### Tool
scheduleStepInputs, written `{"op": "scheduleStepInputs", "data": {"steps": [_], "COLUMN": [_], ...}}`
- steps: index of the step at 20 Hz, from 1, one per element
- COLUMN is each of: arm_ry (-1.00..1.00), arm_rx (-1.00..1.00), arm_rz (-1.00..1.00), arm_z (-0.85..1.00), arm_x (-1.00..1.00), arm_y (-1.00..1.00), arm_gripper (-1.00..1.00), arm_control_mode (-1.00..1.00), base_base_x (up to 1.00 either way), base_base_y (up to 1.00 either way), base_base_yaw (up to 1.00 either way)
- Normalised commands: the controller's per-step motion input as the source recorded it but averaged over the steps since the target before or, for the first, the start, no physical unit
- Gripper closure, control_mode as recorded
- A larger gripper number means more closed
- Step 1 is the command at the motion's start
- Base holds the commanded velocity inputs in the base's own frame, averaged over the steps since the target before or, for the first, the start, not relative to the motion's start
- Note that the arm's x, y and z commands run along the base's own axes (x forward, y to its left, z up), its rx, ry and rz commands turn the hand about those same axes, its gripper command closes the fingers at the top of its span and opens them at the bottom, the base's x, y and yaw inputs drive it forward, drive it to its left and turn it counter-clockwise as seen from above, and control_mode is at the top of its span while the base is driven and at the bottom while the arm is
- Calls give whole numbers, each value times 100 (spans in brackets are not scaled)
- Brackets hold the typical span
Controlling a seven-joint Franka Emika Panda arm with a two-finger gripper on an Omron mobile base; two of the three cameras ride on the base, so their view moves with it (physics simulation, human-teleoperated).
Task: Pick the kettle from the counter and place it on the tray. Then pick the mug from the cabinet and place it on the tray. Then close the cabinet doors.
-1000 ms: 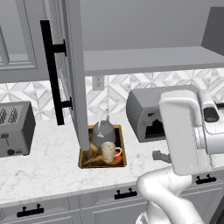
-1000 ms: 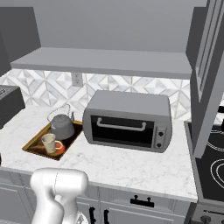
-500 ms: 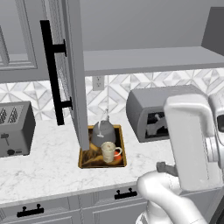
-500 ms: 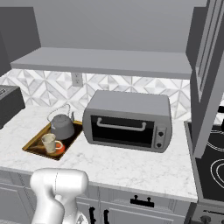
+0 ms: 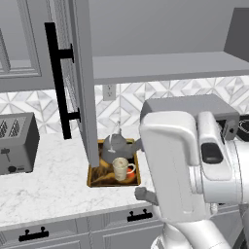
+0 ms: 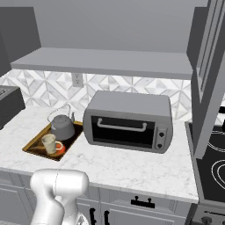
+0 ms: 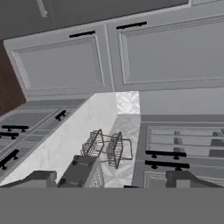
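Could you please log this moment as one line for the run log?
kettle: on tray | mug: on tray | cabinet doors: open | gripper: open, holding nothing | left: close doors

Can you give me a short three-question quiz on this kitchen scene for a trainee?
1. True or false: the kettle and the mug both sit on the tray.
2. Which appliance stands beside the tray in the right base view? A) toaster oven B) blender C) microwave
3. Fill in: the cabinet doors are ____.

Key: 1 true. 2 A, the toaster oven. 3 open.
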Motion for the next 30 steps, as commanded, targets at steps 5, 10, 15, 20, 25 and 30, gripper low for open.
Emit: {"op": "scheduleStepInputs", "data": {"steps": [5,10,15,20,25,30], "arm_ry": [0,0,0,0,4,13], "arm_rx": [9,6,0,0,0,0], "arm_rz": [-1,-10,-19,-24,-31,-32], "arm_z": [16,10,0,0,-5,-4], "arm_x": [2,17,60,43,24,56], "arm_y": [66,55,51,31,37,16], "arm_gripper": [-100,-100,-100,-100,-100,-100], "arm_control_mode": [-100,-100,-100,-100,-100,-100], "base_base_x": [0,0,0,0,0,0], "base_base_y": [0,0,0,0,0,0], "base_base_yaw": [0,0,0,0,0,0]}}
